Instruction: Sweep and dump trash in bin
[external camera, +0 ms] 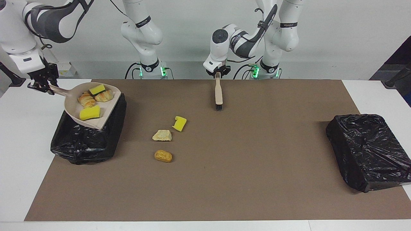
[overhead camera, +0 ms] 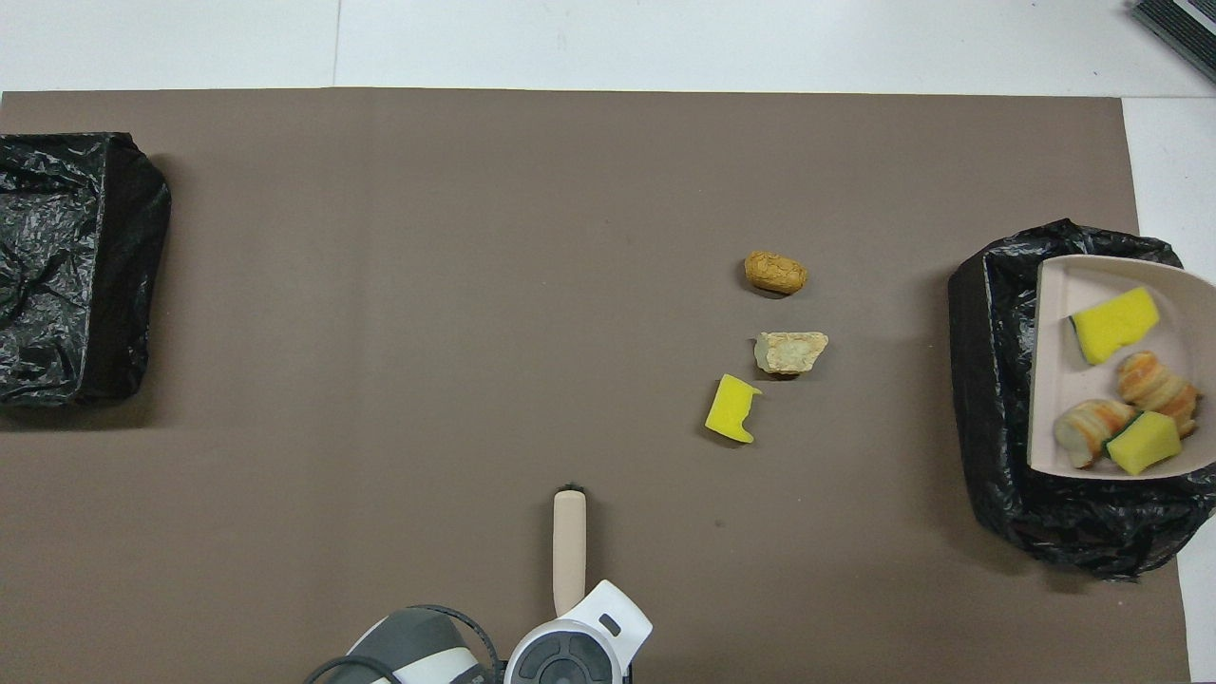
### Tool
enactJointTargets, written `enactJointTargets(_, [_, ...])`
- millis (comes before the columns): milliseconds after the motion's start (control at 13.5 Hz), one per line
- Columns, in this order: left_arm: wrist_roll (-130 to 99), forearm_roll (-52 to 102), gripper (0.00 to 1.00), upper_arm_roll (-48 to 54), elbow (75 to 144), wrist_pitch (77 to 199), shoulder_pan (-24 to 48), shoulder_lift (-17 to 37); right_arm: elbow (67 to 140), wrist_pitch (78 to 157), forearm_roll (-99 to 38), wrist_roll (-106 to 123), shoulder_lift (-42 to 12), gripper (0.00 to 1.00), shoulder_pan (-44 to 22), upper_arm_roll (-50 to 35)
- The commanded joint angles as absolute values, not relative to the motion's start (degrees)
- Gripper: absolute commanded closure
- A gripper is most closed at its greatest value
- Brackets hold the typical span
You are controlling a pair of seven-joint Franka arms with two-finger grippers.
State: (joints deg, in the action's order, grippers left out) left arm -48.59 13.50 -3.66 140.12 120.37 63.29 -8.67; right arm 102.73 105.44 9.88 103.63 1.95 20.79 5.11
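Note:
My right gripper is shut on the handle of the beige dustpan, holding it in the air over the black-bagged bin at the right arm's end. In the pan lie two yellow sponge chunks and two croissants. Three bits of trash remain on the brown mat: a yellow sponge, a tan lump and a golden roll. My left gripper is opening to let go of the top of the brush, whose bristles touch the mat close to the robots.
A second black-bagged bin sits at the left arm's end of the table. The brown mat covers most of the white table.

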Motion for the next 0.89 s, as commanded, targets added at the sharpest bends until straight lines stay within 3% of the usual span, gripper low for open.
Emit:
enactJointTargets(0, [-47.0,14.5,0.0,-4.5,140.5,121.6,62.8,-8.3,104.9,113.3,17.5,104.5,1.8,1.0,22.4,4.3])
enactJointTargets(222, [-41.9,14.2,0.0,-4.6,136.9,119.7,57.7,-7.7,109.1,117.1,29.1,102.8,2.5,1.0,21.4,4.1])
enactJointTargets(517, [-41.1,3.9,0.0,-4.7,128.8,115.8,51.1,-7.6,112.1,119.5,32.4,102.3,3.3,1.0,20.1,3.9])
enactJointTargets(813, [-26.3,0.0,0.0,-4.7,119.7,112.6,36.9,-7.9,111.4,119.2,35.3,99.5,2.8,1.0,20.0,3.5])
